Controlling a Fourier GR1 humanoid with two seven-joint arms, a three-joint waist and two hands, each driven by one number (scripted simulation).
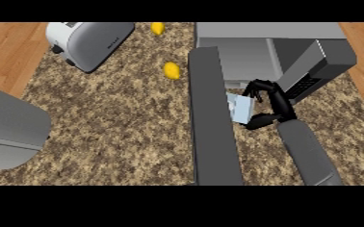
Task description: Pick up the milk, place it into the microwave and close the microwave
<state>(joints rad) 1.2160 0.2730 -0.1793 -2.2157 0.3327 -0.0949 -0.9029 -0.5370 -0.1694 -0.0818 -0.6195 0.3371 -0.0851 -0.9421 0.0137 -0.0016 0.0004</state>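
Note:
A pale blue-white milk carton (241,109) is held just in front of the microwave (245,53), low at the mouth of its open cavity. My right hand (272,107) is shut on it, fingers over the top and thumb under the bottom, and leaves the carton's right side in view. The microwave's door (211,125) stands swung open as a long dark grey slab running toward me, directly left of the carton. The dark control panel (307,84) lies to the right of my hand. My left hand does not show.
A silver toaster (90,41) lies at the back left on the speckled counter (113,120). Two yellow lemons (171,70) (158,28) sit left of the microwave. A large grey rounded shape (20,130) fills the left edge.

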